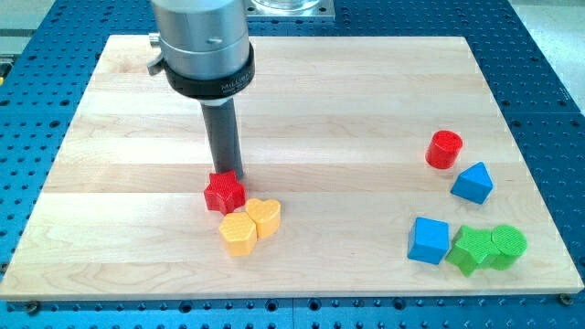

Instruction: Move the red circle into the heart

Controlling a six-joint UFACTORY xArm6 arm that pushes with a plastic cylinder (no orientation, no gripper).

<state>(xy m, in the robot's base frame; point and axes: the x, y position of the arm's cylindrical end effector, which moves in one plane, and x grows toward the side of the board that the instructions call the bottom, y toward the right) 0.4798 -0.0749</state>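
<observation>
Camera view: red circle point(444, 149), upright ridged cylinder.

— Where's the arm?
— Its grey cylindrical body point(201, 41) hangs at the view's top, left of centre, with the dark rod point(222, 137) dropping straight down.
— And my tip point(225, 174)?
— At the rod's very bottom, upright, low against the table point(302, 100).

A robotics lab bench: wooden board point(302, 110) on a perforated blue metal table point(548, 100).
</observation>
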